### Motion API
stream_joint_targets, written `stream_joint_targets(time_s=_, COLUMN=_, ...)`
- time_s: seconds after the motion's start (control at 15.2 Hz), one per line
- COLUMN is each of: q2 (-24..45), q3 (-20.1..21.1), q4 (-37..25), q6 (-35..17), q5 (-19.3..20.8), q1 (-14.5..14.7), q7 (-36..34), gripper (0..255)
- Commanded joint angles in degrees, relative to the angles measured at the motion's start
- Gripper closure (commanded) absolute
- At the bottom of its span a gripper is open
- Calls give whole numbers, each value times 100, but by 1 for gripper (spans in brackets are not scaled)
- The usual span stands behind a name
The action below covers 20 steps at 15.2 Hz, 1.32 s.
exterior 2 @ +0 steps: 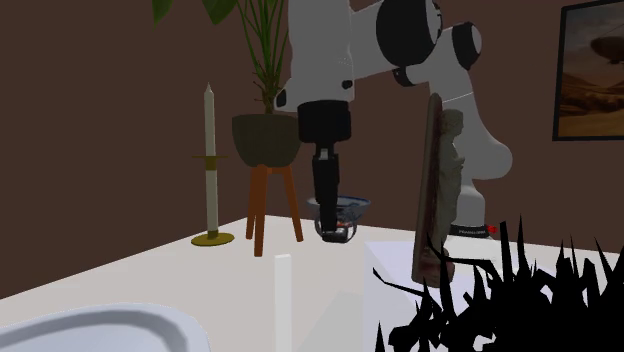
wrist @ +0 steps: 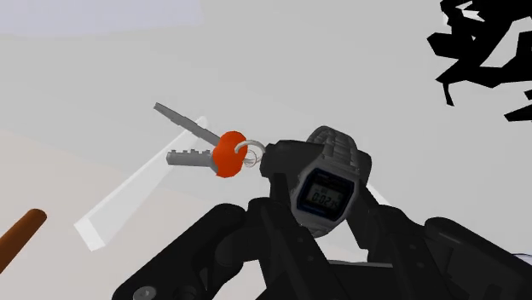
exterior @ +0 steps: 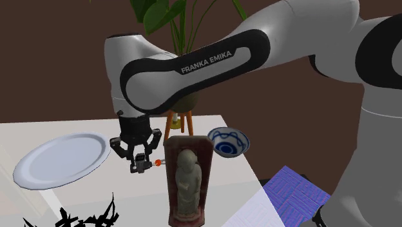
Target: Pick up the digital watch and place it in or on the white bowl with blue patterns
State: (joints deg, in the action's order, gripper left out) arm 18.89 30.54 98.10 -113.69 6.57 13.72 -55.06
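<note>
A grey digital watch [wrist: 325,193] with a dark display sits clasped between my black fingers; my gripper [wrist: 320,181] is shut on it. In the shoulder view my gripper [exterior: 139,164] hangs just above the white table, between the plate and the statue. The white bowl with blue patterns [exterior: 229,142] stands on the table's far corner, to the shoulder view's right of my gripper and beyond the statue. In the second exterior view the bowl [exterior 2: 352,205] shows right behind my gripper [exterior 2: 334,233].
A key bunch with an orange-red head [wrist: 228,154] hangs from my gripper beside the watch. A white plate [exterior: 61,159], a pale statue in a red niche [exterior: 187,182], a jagged black object [exterior: 87,217], a candle [exterior 2: 209,160] and a plant on a wooden stool [exterior 2: 270,200] stand around.
</note>
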Motion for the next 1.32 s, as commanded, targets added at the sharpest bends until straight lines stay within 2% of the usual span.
stream_joint_targets(time_s=0.0, q2=-53, q3=13, q4=-92, q6=142, q5=-32, q1=-8, q7=16, gripper=255)
stream_joint_targets(time_s=0.79, q2=-214, q3=61, q4=-796, q6=983, q5=-131, q1=0, q7=51, gripper=255)
stream_joint_targets(time_s=1.25, q2=-1653, q3=-143, q4=814, q6=657, q5=-885, q1=-770, q7=1122, gripper=255)
